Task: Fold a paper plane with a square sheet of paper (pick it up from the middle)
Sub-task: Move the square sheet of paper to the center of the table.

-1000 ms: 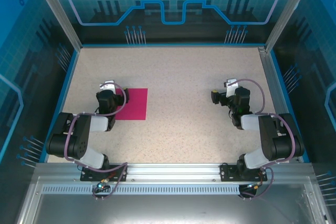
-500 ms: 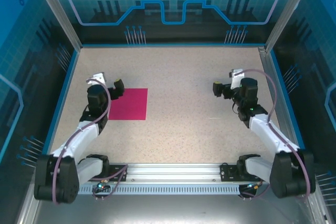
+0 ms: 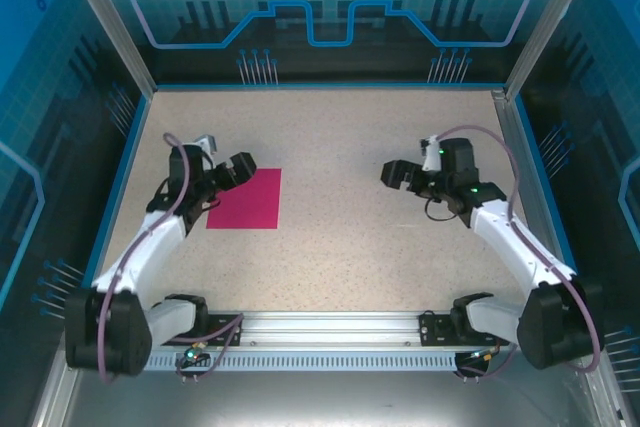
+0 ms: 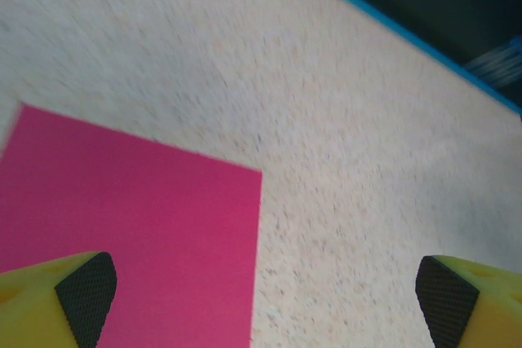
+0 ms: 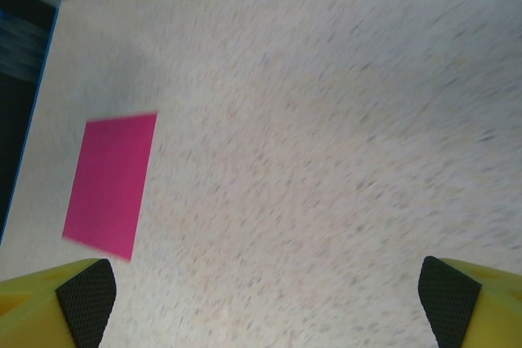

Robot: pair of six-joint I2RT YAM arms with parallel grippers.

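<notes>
Speckled table (image 3: 350, 137), magenta paper sheet (image 3: 252, 203): flat, unfolded.
Square, sides equal, pointing nowhere; partly beneath left gripper (image 3: 226, 183), well apart from right gripper (image 3: 398, 175); both spread wide.

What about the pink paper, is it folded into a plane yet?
No, the pink paper lies flat on the table as a plain unfolded sheet with straight edges.

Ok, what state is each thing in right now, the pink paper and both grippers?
pink paper sheet: flat on the table, unfolded, no creases visible, not held.
left gripper: open, holding nothing, one finger over the sheet's corner area, the other over bare table.
right gripper: open, holding nothing, over bare table, well apart from the sheet.
</notes>
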